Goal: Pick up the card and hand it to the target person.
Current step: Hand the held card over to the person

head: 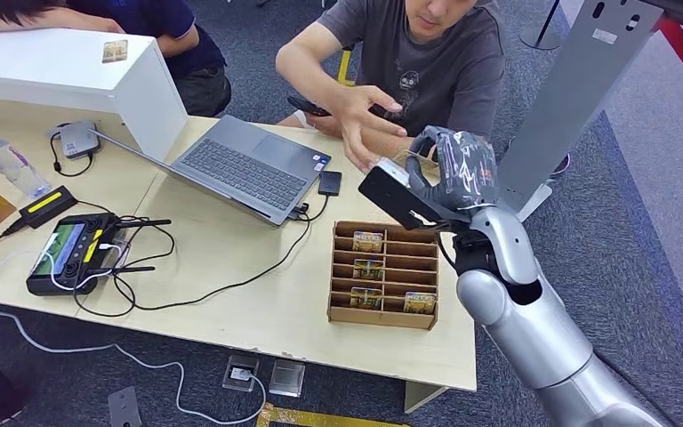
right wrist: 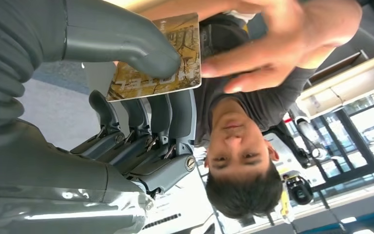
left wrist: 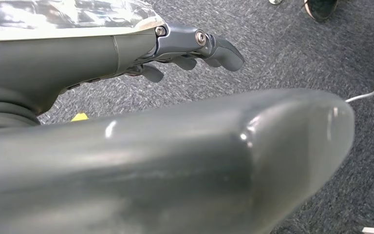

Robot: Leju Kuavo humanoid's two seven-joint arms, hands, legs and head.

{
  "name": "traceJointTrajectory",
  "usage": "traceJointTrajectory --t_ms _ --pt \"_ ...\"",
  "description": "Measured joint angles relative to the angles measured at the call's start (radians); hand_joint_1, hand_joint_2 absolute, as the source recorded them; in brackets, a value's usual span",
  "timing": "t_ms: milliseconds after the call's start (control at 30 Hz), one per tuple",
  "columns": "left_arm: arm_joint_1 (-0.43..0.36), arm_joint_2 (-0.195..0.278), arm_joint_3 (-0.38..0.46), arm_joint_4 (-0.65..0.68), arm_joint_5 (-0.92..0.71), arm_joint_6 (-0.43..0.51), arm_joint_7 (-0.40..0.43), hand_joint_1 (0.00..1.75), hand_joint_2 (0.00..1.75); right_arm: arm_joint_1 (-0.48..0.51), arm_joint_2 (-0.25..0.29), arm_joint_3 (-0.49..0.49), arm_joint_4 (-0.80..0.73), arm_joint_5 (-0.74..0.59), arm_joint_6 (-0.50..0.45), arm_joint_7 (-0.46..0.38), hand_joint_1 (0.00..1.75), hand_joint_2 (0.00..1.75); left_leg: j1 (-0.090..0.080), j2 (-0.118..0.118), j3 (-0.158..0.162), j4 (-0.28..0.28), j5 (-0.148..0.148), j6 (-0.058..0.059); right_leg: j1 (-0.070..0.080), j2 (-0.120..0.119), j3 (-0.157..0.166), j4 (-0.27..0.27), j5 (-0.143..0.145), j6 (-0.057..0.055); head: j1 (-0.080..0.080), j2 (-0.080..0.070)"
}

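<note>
**Silver arm, dark grey hands**

The right arm [head: 534,311] is smooth silver with a black wrist joint. Right hand [head: 458,173]: dark grey, with a glossy back, ribbed grey cover [right wrist: 5,58], thick grey thumb [right wrist: 126,44] and screw-pinned fingers [right wrist: 146,126]. The left hand [left wrist: 175,48] matches.

Glossy printed card [right wrist: 156,58], smooth grey plastic hand [right wrist: 126,126], matt cardboard tray [head: 382,313]

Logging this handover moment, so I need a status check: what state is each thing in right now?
Card: held up in the right hand, thumb on its face.
Person's hand: open, reaching toward the card, not yet gripping it.
Left hand: empty, fingers loosely curled, over the carpet.
Laptop: open.
Card box: open-topped, several cards in slots.
Water bottle: capped, standing upright.
</note>
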Motion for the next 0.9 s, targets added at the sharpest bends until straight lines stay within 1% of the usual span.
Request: traceJointTrajectory --t_ms 133,433,467,567,600,633,900 --pt "0.0 0.0 -0.009 -0.003 0.013 0.002 -0.002 0.0 0.0 -0.048 0.016 0.002 0.095 -0.026 -0.046 -0.02 1.54 1.75 0.0 0.0 0.0 0.0 0.0 0.0 0.0 0.0 0.0 0.0 0.0 0.0 -0.001 0.0" --pt "0.0 0.0 -0.024 -0.004 0.042 0.015 -0.019 0.0 0.0 -0.123 0.072 0.002 0.298 -0.078 -0.122 -0.088 1.5 1.75 0.0 0.0 0.0 0.0 0.0 0.0 0.0 0.0 0.0 0.0 0.0 0.0 0.0 0.0" --pt "0.0 0.0 -0.024 -0.004 0.044 0.016 -0.022 0.0 0.0 -0.128 0.08 0.003 0.317 -0.08 -0.126 -0.094 1.34 1.75 0.0 0.0 0.0 0.0 0.0 0.0 0.0 -0.001 0.0 0.0 0.0 0.0 0.0 0.0" --pt "-0.001 0.0 -0.024 -0.004 0.047 0.017 -0.028 0.0 0.0 -0.139 0.105 0.005 0.371 -0.084 -0.131 -0.107 0.25 1.75 0.0 0.0 0.0 0.0 0.0 0.0 0.0 -0.001 0.0 0.0 0.0 0.0 0.0 0.0" --pt "-0.001 0.0 -0.024 -0.004 0.047 0.018 -0.03 0.0 0.0 -0.143 0.113 0.006 0.387 -0.084 -0.132 -0.112 0.03 1.75 0.0 0.0 0.0 0.0 0.0 0.0 0.0 -0.001 0.0 0.0 0.0 0.0 0.0 0.0" --pt "-0.001 0.0 -0.024 -0.004 0.047 0.018 -0.032 0.0 0.0 -0.147 0.121 0.007 0.402 -0.084 -0.132 -0.117 0.0 1.75 0.0 0.0 -0.001 0.0 0.0 0.0 0.0 -0.001 0.0 0.0 0.0 0.0 0.0 0.0" --pt "-0.002 0.0 -0.02 -0.004 0.03 0.018 -0.037 0.0 0.0 -0.159 0.171 0.017 0.48 -0.077 -0.157 -0.149 0.0 1.75 0.0 0.0 0.0 0.0 0.0 0.0 0.0 0.0 -0.001 0.0 0.0 0.0 0.0 0.0"
